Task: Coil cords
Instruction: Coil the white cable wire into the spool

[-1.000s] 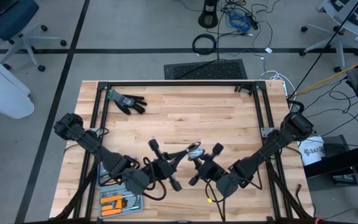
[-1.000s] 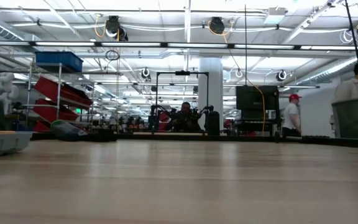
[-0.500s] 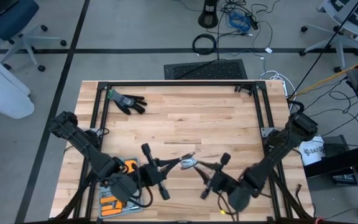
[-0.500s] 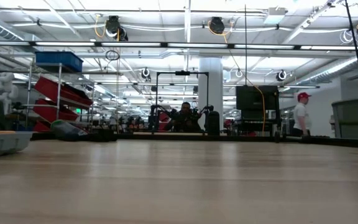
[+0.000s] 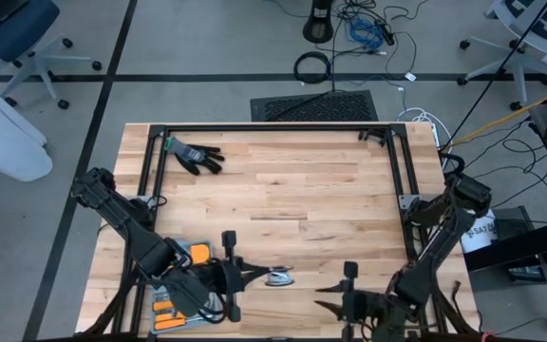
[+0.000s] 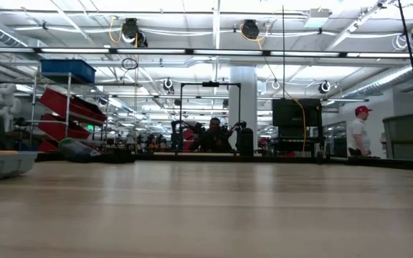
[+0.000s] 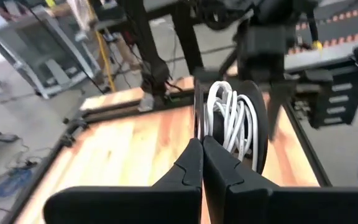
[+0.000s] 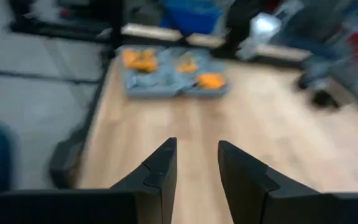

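The cord is wound white on a small round black puck, which in the high view is a pale disc near the table's near edge. My left gripper reaches in from the left, shut on the puck. My right gripper stands open a short way to the puck's right, near the near edge, with nothing between its fingers. Neither arm shows in the low view. My left gripper pinches the puck's black rim between its two fingers, at the part of the edge nearest the gripper. The fingers come from the table's left, close to level. The puck stands out ahead of the fingertips, its cord-wound edge toward the wrist camera, off the table.
A black glove lies at the far left of the table. A grey tray with orange tools sits at the near left corner, under my left arm, and shows in the right wrist view. A black frame runs along the table's far and side edges.
Both grippers were together at the puck near the table's middle. My right gripper has opened, let go of it and swung toward the near edge and the right. My left gripper has carried the puck toward the near edge and tipped closer to level.
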